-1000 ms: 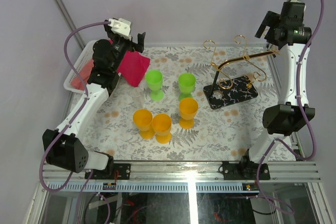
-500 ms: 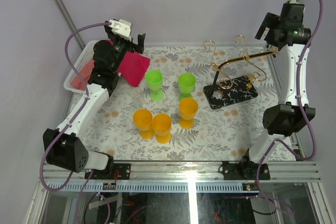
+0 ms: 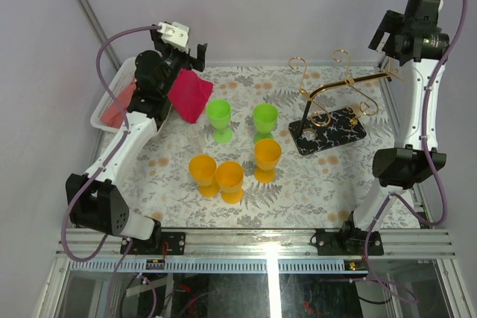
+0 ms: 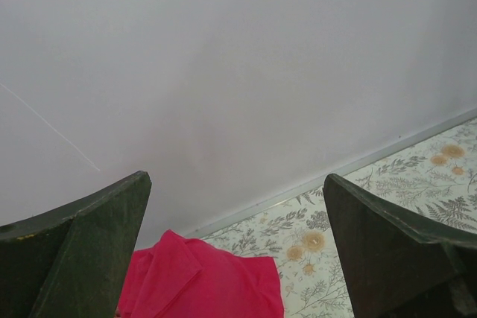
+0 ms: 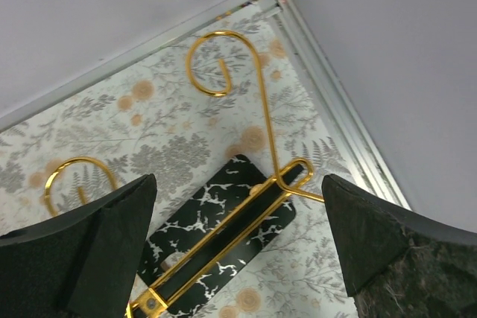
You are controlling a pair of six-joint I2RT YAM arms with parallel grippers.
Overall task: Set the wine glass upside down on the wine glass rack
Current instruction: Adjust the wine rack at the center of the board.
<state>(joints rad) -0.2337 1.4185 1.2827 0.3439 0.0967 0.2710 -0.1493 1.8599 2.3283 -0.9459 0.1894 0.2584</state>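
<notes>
Five plastic wine glasses stand upright mid-table: two green ones [image 3: 218, 115] [image 3: 264, 118] and three orange ones [image 3: 202, 170] [image 3: 229, 178] [image 3: 267, 156]. The wine glass rack [image 3: 328, 88], a gold pole with curled wire arms on a black white-veined base [image 3: 329, 131], stands back right and is empty. My right gripper [image 3: 385, 41] hangs open high above the rack's top; its wrist view looks down on the curled arms [image 5: 250, 87] and base [image 5: 223, 225] between the open fingers [image 5: 89, 251]. My left gripper [image 3: 190, 57] is open and raised at the back left, over a red cloth [image 4: 201, 281].
A white basket [image 3: 106, 106] sits at the back left edge, with the red cloth [image 3: 190, 94] beside it on the table. Grey walls close the back and sides. A metal rail [image 3: 268, 243] runs along the near edge.
Both arms have moved a little. The right gripper moved up and to the right, away from the rack's top. The left wrist shifted slightly.
</notes>
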